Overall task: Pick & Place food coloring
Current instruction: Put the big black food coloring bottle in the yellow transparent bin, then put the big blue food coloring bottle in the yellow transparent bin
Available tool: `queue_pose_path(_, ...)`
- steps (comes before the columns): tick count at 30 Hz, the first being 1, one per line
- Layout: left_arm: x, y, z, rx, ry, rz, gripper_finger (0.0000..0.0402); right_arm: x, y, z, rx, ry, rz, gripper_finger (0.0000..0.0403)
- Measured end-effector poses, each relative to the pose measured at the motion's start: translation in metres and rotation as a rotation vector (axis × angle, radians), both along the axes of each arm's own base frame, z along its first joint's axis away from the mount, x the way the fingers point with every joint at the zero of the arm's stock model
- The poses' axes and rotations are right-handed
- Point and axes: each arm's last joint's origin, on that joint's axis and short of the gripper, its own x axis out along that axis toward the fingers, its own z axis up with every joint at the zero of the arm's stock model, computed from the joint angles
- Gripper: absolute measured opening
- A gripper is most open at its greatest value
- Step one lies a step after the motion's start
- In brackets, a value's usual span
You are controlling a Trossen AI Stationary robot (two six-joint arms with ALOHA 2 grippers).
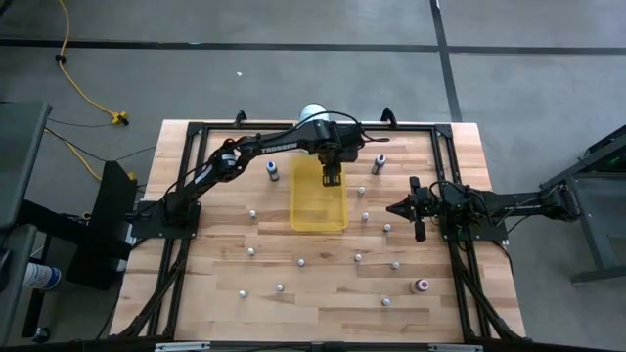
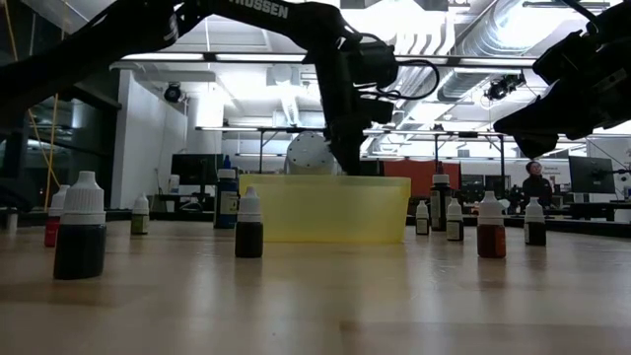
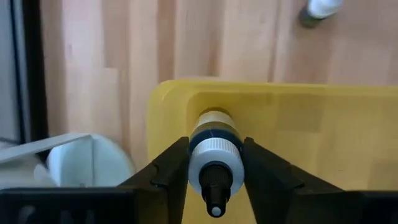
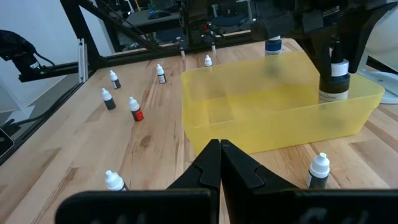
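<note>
The food coloring is a set of small white-capped bottles scattered upright over the wooden table (image 1: pixel 293 293). One dark-bodied bottle (image 3: pixel 214 134) is in my left gripper (image 3: pixel 215 148), inside the yellow tray (image 1: pixel 295 210) at its far end; the right wrist view shows this bottle (image 4: pixel 336 79) upright behind the translucent tray wall (image 4: pixel 261 124). My right gripper (image 4: pixel 219 148) is shut on nothing and hovers to the right of the tray (image 1: pixel 396 208). My left gripper pinches the bottle between its two fingers at the white ribbed cap (image 3: pixel 195 155), just below the nozzle. The fingers (image 4: pixel 320 53) come from above, pointing down. The bottle hangs upright inside the tray; whether its base touches the tray floor, I cannot tell.
A large white cylindrical container (image 1: pixel 313 114) stands just beyond the tray's far end. Taller bottles stand near the tray's far corners, a blue one (image 1: pixel 273 171) and a dark one (image 1: pixel 379 163). A reddish one (image 1: pixel 423 286) is near the right front. Black frame rails border the table.
</note>
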Motion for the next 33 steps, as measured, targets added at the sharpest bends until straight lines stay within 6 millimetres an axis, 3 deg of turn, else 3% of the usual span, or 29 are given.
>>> queue_pose_path(8,-0.001,0.001,-0.003,0.026,0.022,0.014,0.0220,0.000,0.000,0.000,0.000,0.000,0.000,0.0000)
queue_pose_path(17,-0.001,0.001,0.003,0.027,0.017,0.014,0.0241,0.000,0.000,0.000,0.000,0.000,0.000,0.0000)
queue_pose_path(23,-0.007,0.000,0.026,0.062,-0.033,0.022,0.0241,0.000,0.000,0.000,0.000,0.001,-0.001,0.0000)
queue_pose_path(27,-0.017,-0.003,0.053,0.075,-0.100,0.051,0.0241,0.000,0.000,0.000,-0.001,0.000,-0.003,0.0000)
queue_pose_path(33,-0.040,-0.009,0.094,0.056,-0.187,0.238,0.0241,0.000,0.000,0.000,-0.001,0.000,-0.003,0.0000)
